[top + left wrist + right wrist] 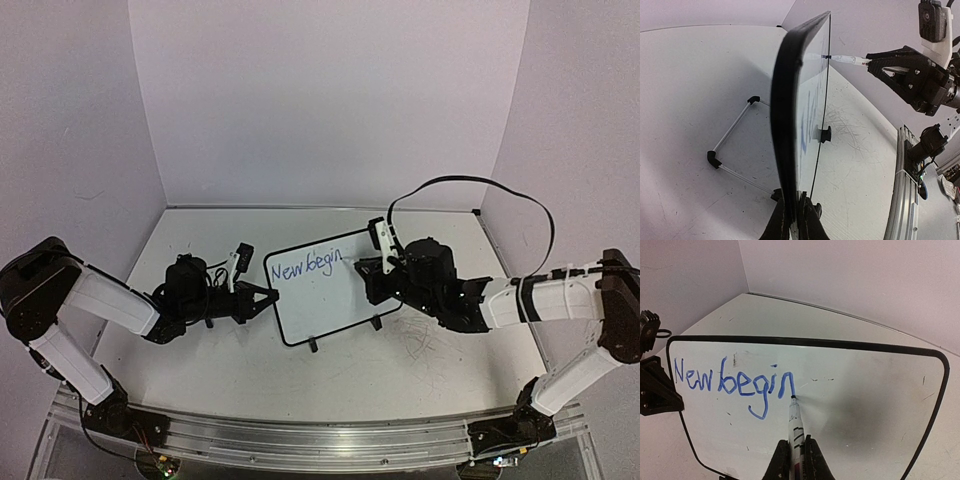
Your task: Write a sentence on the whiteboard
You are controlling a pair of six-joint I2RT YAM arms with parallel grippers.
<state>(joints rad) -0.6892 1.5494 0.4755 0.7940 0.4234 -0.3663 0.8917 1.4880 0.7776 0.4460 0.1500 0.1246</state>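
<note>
The whiteboard (335, 305) stands upright mid-table on its black feet and wire stand (732, 145). My left gripper (262, 298) is shut on the board's left edge, with its fingers (812, 222) pinching the black frame (785, 100). My right gripper (796, 462) is shut on a white marker (796, 427). The marker's tip touches the board at the end of the blue writing. The sentence (735, 380) reads "New begin" and slants slightly upward (305, 266). From the left wrist view the marker (845, 59) meets the board's face near its top, held by the right gripper (875, 62).
Faint grey scribble marks (420, 345) cover the tabletop right of the board. An aluminium rail (300, 435) runs along the near edge. Purple walls close in on three sides. A black cable (480, 185) loops above the right arm.
</note>
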